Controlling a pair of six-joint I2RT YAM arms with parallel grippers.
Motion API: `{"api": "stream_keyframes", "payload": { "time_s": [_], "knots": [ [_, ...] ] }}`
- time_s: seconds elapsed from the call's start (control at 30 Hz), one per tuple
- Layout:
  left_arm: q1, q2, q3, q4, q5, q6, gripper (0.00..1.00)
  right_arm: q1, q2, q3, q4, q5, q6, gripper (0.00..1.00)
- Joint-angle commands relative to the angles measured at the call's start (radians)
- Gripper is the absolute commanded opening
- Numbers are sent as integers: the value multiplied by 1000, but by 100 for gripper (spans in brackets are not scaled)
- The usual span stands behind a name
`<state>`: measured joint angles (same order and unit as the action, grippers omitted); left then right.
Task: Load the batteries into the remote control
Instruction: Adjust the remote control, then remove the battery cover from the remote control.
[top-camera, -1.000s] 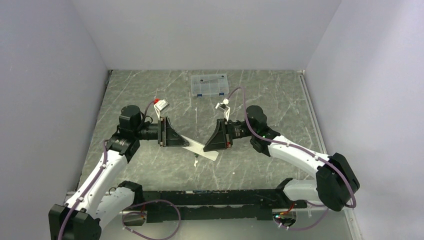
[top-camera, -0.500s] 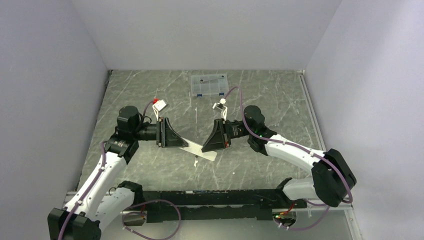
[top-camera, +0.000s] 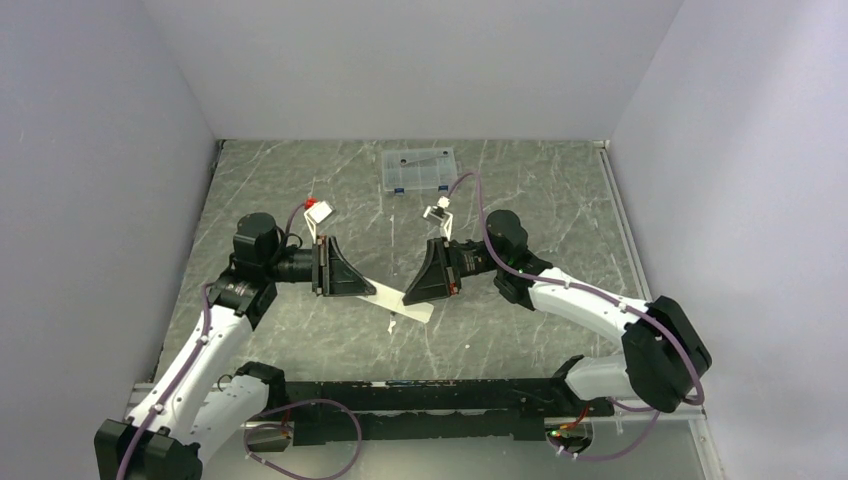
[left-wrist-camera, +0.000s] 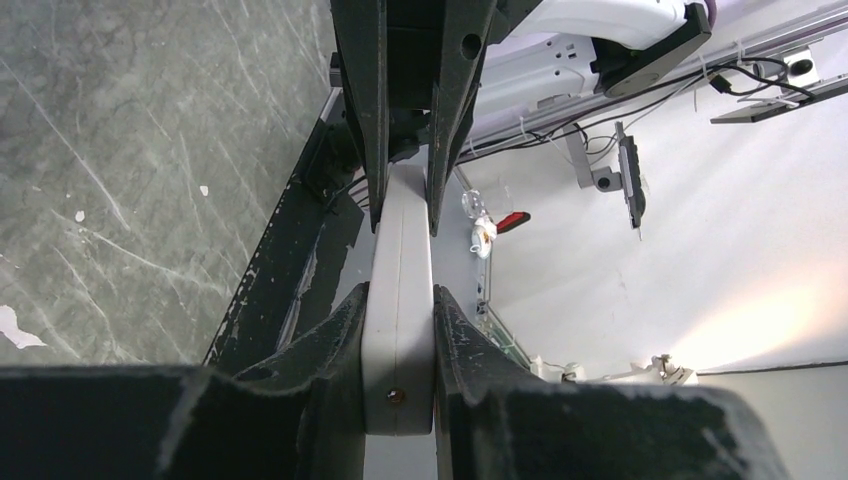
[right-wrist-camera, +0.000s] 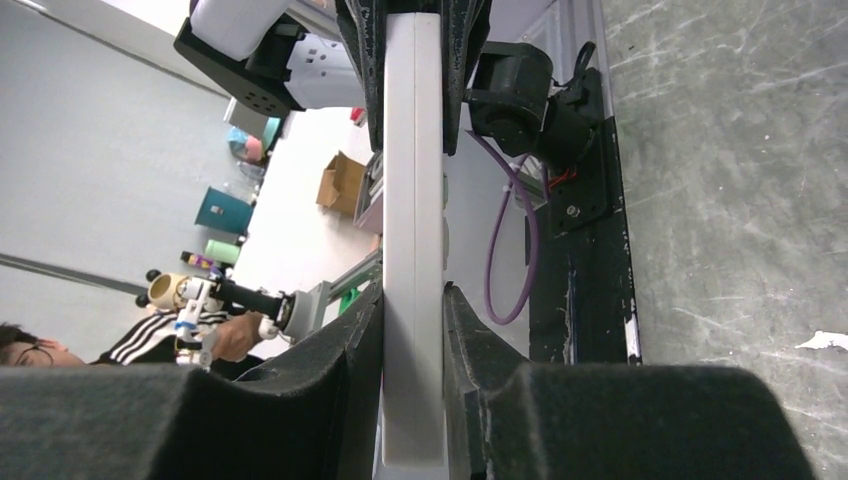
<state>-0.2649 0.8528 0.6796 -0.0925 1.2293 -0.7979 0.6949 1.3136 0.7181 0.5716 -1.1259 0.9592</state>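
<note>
The remote control is a slim white bar held flat above the table, between the two arms. My left gripper is shut on its left end. In the left wrist view both pads press the remote's sides at my left gripper. My right gripper is shut on the other part, and in the right wrist view the remote is clamped in my right gripper. The remote's right end sticks out past the right fingers. The batteries are out of view.
A clear compartment box with blue latches stands at the back of the marbled table. A small white scrap lies on the table just under the remote. Walls close in left, right and behind.
The left gripper's jaws have closed onto the remote's left end. The right gripper has kept its grip and shifted slightly left.
</note>
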Motion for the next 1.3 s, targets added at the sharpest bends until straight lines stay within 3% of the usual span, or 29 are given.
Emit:
{"api": "stream_keyframes", "payload": {
  "time_s": [0.0,0.13,0.37,0.7,0.97,1.27],
  "knots": [
    [0,-25,28,18,0,1,0,0,-52,47,-54,51,-87,31],
    [0,-41,17,45,-32,-19,0,-1,-92,52,-131,78,-138,50],
    [0,-73,-8,85,-80,-57,0,-11,-219,29,-302,197,-239,61],
    [0,-124,31,26,-180,-36,0,-32,-403,-46,-449,444,-234,63],
    [0,-166,33,12,-243,-42,0,-30,-450,-104,-422,518,-162,61],
    [0,-192,37,-26,-296,-44,0,-21,-434,-155,-256,508,-57,57]
  ]
}}
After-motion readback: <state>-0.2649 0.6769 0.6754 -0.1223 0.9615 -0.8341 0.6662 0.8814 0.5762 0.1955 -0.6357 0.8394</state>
